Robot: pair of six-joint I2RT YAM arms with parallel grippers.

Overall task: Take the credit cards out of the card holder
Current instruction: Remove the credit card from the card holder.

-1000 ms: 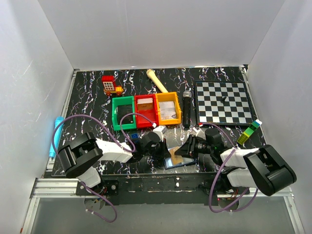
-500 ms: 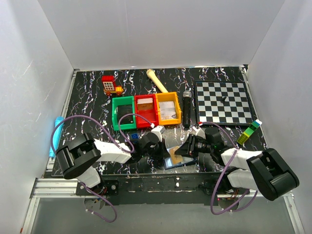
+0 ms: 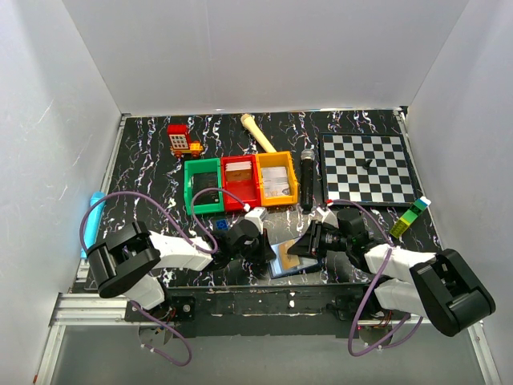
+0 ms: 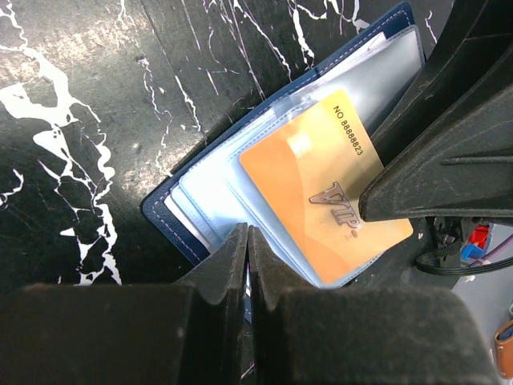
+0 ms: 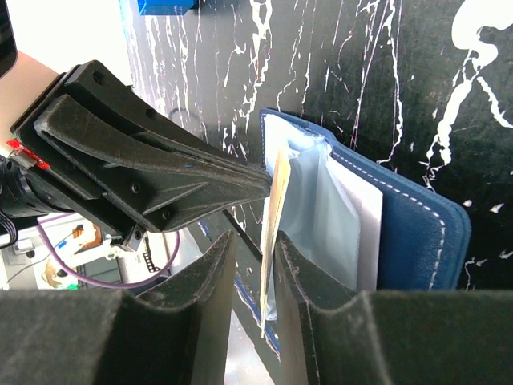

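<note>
Open navy-blue folding card holder [image 4: 210, 184] lies at the middle of the near edge of the black white-veined counter [image 3: 144, 160], pale blue-grey sleeves facing up. An orange plastic credit card [image 4: 321, 188] (VIP print, number along one long edge) sits on top of the sleeve stack. I can't tell how far out of its sleeve it is.

Left gripper [image 4: 247, 261]: fingers fully together, tip on the holder's edge at the side away from the right arm. I can't tell whether it pinches a flap or only presses down.

Right gripper [image 5: 255, 241]: narrow gap, fingers straddling the orange card edge-on. One finger is against the card and a sliver of space shows on the other side, so I don't read it as clamped.

The two grippers face each other across the holder, tips near each other. A small bright blue toy brick [image 3: 220, 225] sits just beyond the left gripper.
</note>
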